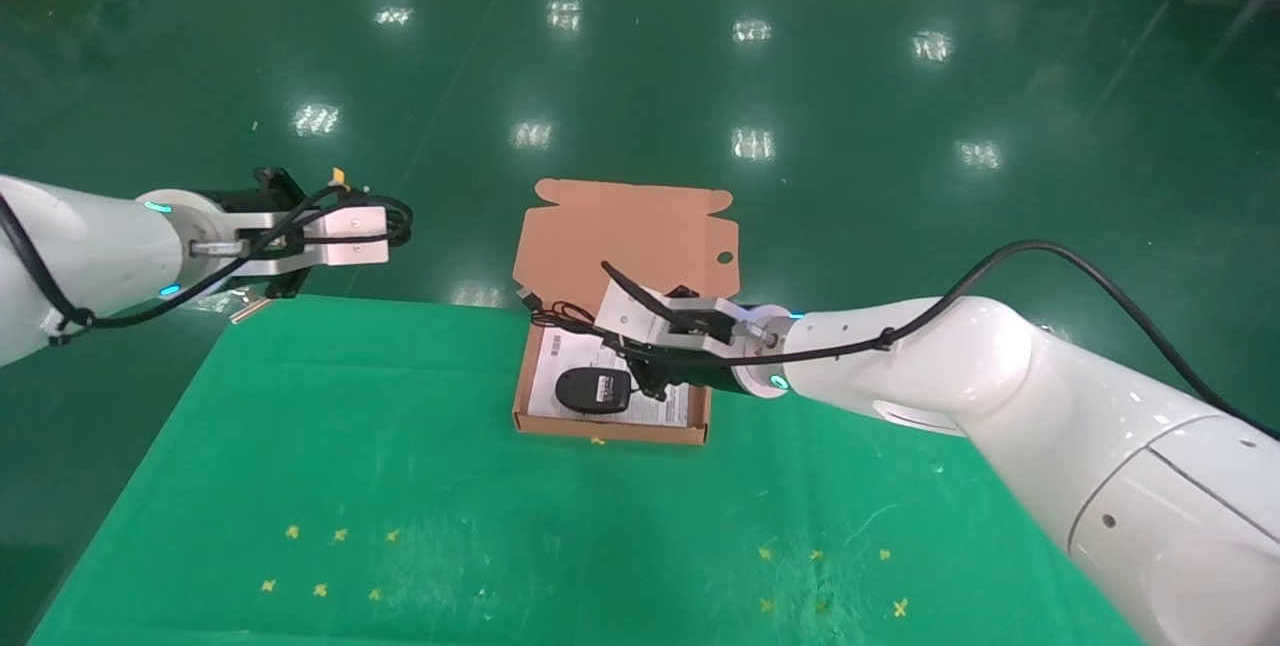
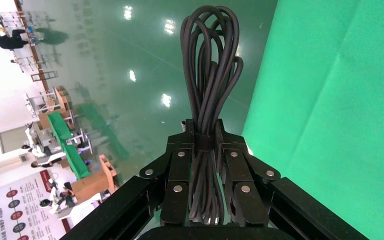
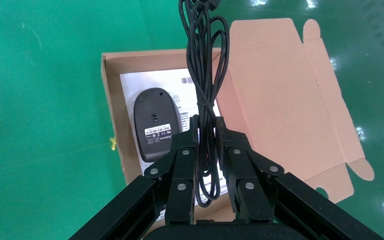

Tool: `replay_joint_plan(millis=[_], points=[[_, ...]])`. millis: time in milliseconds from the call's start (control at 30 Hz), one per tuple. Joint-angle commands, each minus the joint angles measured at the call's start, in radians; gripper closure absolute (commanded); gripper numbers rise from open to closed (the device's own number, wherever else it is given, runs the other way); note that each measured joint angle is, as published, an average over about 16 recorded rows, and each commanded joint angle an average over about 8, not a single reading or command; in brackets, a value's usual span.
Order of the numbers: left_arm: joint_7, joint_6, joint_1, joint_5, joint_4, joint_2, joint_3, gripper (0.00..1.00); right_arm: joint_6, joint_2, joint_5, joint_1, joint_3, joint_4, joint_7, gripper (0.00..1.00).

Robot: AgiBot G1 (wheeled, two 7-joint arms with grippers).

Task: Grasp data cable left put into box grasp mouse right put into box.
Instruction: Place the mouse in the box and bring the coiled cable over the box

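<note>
The data cable [image 2: 211, 60], a slim black coil bound by a strap, sticks out of my left gripper [image 2: 203, 131], which is shut on it. That gripper [image 1: 398, 224] hangs above the floor, just past the table's far left edge. The mouse [image 1: 593, 391] lies label-up on the white sheet inside the box [image 1: 522, 396], whose lid [image 1: 620, 236] lies open at the back. My right gripper [image 1: 612, 326] hovers over the box. In the right wrist view it [image 3: 206, 125] is shut on the loops of the mouse's cord [image 3: 207, 65], beside the mouse [image 3: 152, 122].
A green cloth [image 1: 400, 486] covers the table, with small yellow marks [image 1: 330, 561] near the front left and front right. Glossy green floor lies beyond the far edge. The box lid [image 3: 280, 100] hangs out past the table's far edge.
</note>
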Motion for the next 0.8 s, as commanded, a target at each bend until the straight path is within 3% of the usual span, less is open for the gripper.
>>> replay_joint_plan(millis=[33,467,800], points=[[0.0,0.001,0.0,0.0,-0.001,0.0,0.0,1.0,0.0,0.005,0.006,0.0,-0.003,0.005,-0.001,0.0],[0.032,-0.112,0.062,-0.076,0.038,0.087,0.017,1.0,0.024,0.061,0.008,0.012,-0.006,0.087,0.016,0.0],[0.1,-0.234,0.108,-0.104,0.123,0.172,0.051,1.0,0.023,0.177,-0.018,0.042,-0.018,0.184,0.058,0.0]])
